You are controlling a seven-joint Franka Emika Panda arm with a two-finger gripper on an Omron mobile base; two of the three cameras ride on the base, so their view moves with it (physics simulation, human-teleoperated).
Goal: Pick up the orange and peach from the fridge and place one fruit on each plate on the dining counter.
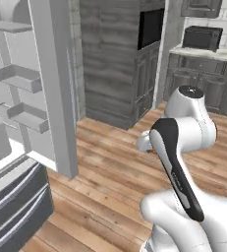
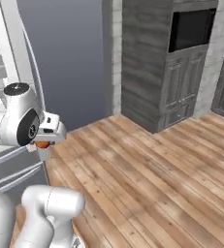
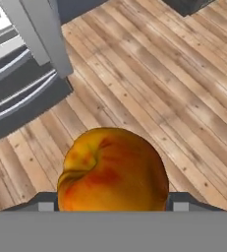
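Orange-red peach (image 3: 112, 170), probably light, smooth-skinned and easily bruised, sits pinched across its widest part by the gripper (image 3: 110, 206) above the floor (image 3: 184, 98).

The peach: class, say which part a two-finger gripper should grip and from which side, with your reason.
Across its widest middle, one finger on each flank. The peach is round, so opposite sides give even contact. The gripper holds it this way, coming down from above it.

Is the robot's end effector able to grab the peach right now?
Yes, it looks that way: the end effector already seems shut on the peach, with a fingertip at each side of it. Nothing sits between them, and wooden floor lies below.
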